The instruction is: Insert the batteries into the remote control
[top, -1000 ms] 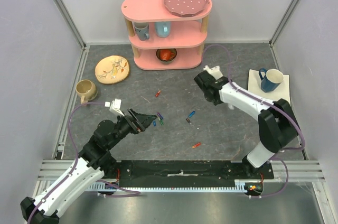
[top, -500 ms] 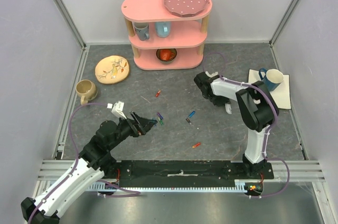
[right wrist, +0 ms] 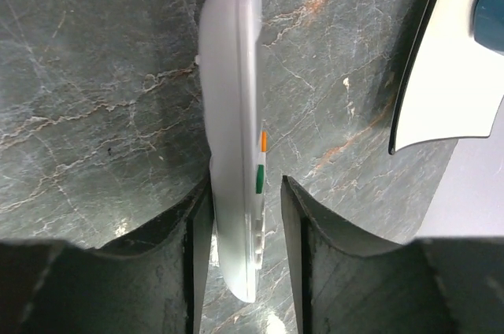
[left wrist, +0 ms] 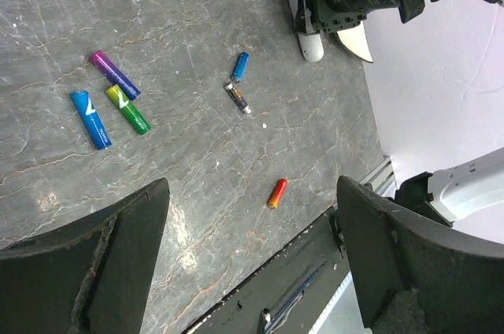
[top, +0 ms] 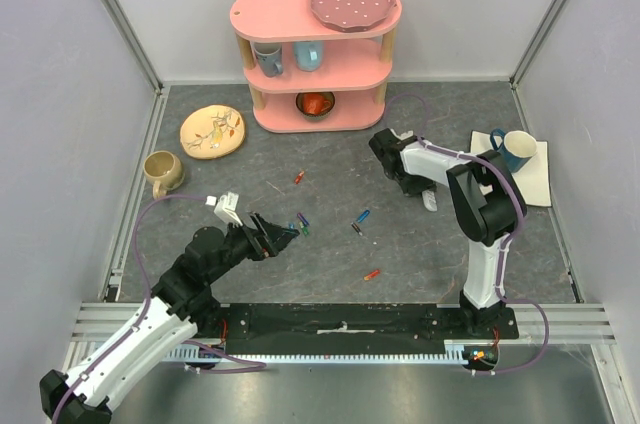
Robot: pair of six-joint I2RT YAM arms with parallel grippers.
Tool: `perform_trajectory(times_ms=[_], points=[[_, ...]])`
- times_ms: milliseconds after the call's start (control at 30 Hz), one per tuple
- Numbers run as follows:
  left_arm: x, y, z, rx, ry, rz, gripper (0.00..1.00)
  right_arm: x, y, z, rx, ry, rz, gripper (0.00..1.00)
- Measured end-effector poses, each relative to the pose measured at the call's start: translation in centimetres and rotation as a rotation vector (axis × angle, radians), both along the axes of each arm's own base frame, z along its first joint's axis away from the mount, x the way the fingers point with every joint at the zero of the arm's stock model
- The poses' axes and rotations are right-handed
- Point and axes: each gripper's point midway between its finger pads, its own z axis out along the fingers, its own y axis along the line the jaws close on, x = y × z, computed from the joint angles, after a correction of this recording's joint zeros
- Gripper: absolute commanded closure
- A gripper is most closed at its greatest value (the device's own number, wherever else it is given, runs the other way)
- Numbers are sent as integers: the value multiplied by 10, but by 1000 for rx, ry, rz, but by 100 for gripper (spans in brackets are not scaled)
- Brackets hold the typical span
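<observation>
The white remote control shows edge-on in the right wrist view, its orange and green buttons facing right. My right gripper straddles it, open: the left finger touches it and a gap shows at the right finger. From above only the remote's tip shows. My left gripper hangs open over the table. Below it lie purple, green and blue batteries. A small blue battery, a dark grey one and an orange-red one lie further off.
A pink shelf with cups, a bowl and a plate stands at the back. A yellow plate and a beige mug sit at the left. A blue mug rests on a white mat at the right. Another red battery lies mid-table.
The right arm has lowered the remote, and its jaws have widened off the remote. The left gripper has come down a little near the purple, green and blue batteries.
</observation>
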Motion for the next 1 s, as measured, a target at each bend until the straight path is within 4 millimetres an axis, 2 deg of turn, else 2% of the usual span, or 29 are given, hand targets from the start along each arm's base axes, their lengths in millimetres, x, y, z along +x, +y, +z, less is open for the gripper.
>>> perform_trajectory(times_ms=[233, 467, 600, 767, 867, 933, 1000], points=[[-1, -1, -5, 12, 19, -7, 8, 0, 3, 4, 37, -5, -1, 42], [-3, -2, -5, 10, 23, -19, 8, -3, 35, 12, 204, -24, 19, 32], [-4, -3, -7, 11, 28, -24, 5, -5, 55, 35, 301, -68, 51, 30], [-5, -2, -14, 32, 55, -22, 1, -11, 63, 90, 445, -232, 86, 30], [-3, 1, -24, 70, 96, -9, 1, -33, 65, 113, 597, -375, 141, 26], [-2, 3, -32, 123, 132, 1, 1, -48, 67, 118, 682, -449, 174, 25], [2, 5, -34, 172, 159, 11, 1, -65, 71, 113, 765, -498, 207, 24]])
